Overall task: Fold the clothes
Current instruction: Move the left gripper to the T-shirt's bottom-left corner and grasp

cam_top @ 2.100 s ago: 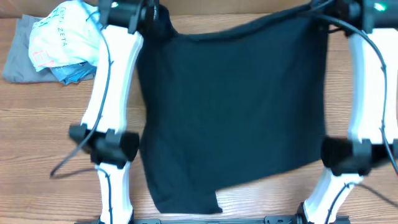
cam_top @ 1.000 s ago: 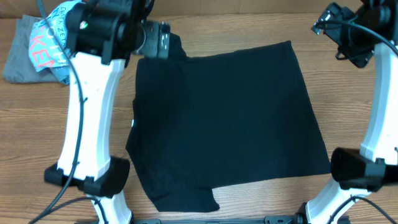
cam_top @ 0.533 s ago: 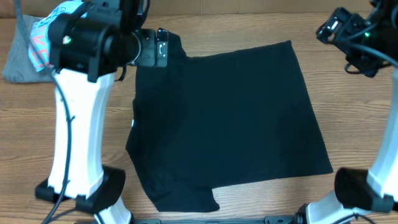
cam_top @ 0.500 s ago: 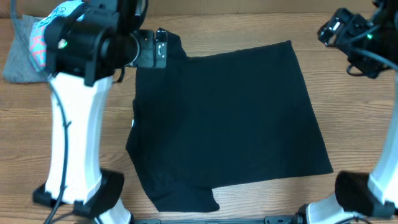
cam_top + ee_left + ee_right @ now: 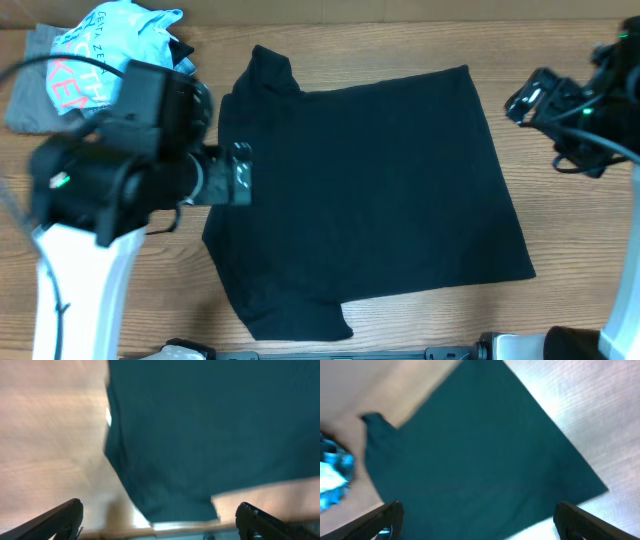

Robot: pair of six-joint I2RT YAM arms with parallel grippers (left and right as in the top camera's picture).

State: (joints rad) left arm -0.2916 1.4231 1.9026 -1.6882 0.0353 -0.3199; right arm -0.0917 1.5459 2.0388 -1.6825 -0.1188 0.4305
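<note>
Item: one black T-shirt (image 5: pixel 370 190), lying spread flat in the middle of the table (image 5: pixel 580 230), neck towards the left arm, one sleeve at the far edge and one at the near edge. No fold shows in it, so I judge it laid out only, with every fold left to make. Left gripper (image 5: pixel 243 175) hangs over the neck edge and right gripper (image 5: pixel 530 100) off the far right corner, both with fingers wide apart and holding nothing; a light blue shirt (image 5: pixel 100 45) and grey garment (image 5: pixel 25 95) lie apart, far left.
</note>
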